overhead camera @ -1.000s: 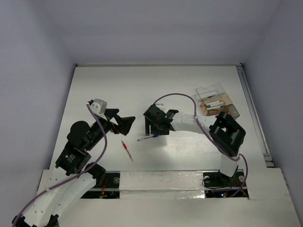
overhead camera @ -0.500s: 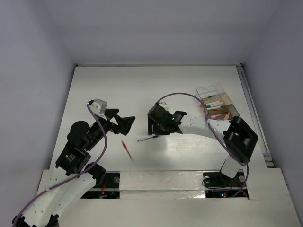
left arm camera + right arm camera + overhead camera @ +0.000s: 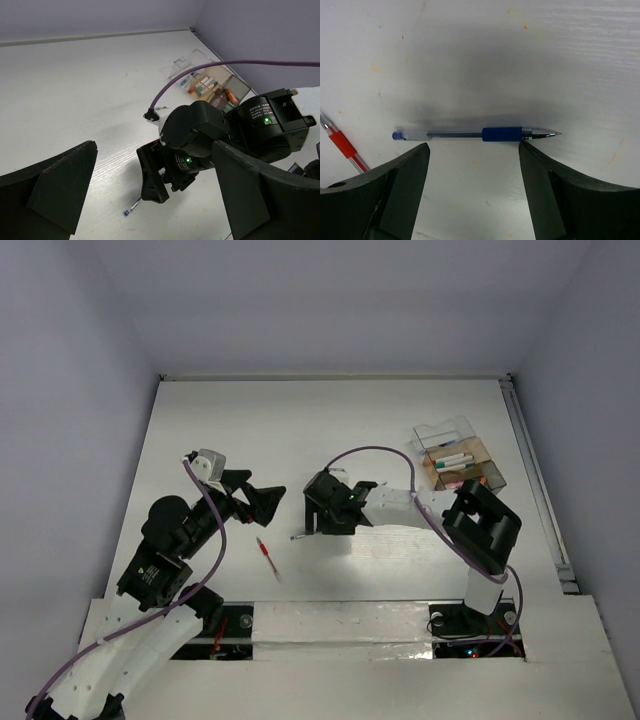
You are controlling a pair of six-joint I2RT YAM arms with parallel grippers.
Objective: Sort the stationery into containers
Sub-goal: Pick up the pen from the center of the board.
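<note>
A blue pen [image 3: 475, 134] lies flat on the white table, just beyond the tips of my right gripper [image 3: 472, 148]. That gripper is open, with one finger near each end of the pen. In the top view my right gripper [image 3: 326, 519] hangs over the pen, and only the pen's end [image 3: 299, 536] shows. A red pen [image 3: 267, 558] lies nearer the front. The clear organiser box [image 3: 470, 452] at the right holds several pens and erasers. My left gripper [image 3: 266, 502] is open and empty, left of the right one.
The left wrist view shows the right gripper [image 3: 159, 176] over the blue pen [image 3: 131, 207], with the organiser box [image 3: 186, 64] behind it. The red pen [image 3: 342, 145] shows at the right wrist view's left edge. A rail [image 3: 535, 480] runs along the table's right side.
My right gripper has swung back left and dropped closer over the blue pen, which it now mostly covers in the top view. The left arm has not moved.
</note>
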